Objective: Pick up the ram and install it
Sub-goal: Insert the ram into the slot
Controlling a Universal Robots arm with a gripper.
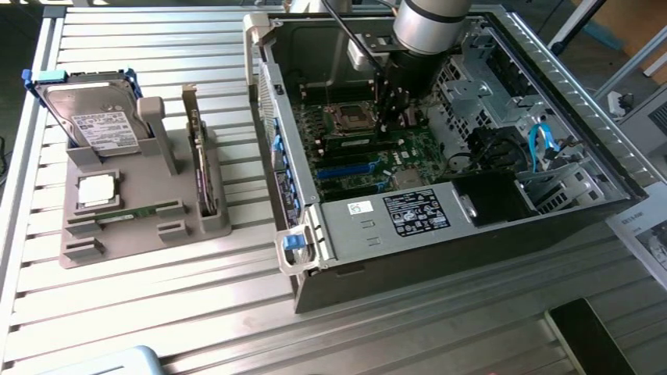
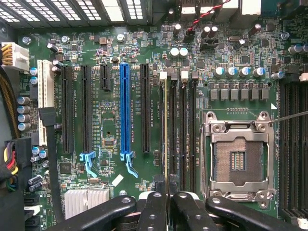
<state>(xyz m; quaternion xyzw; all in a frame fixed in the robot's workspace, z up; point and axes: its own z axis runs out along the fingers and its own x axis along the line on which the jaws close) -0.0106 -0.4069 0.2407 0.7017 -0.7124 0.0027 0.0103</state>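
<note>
Tool (image 2: 168, 196) grips one ram (image 2: 166, 134) edgewise, while second ram (image 1: 140, 212) lies in holder (image 1: 125, 234).

The gripper (image 1: 391, 117) hangs inside the open computer case (image 1: 344, 238) at two o'clock, above the motherboard (image 1: 360, 168), while a memory stick (image 1: 140, 212) lies in the gray tray (image 1: 125, 234) at nine o'clock.
</note>
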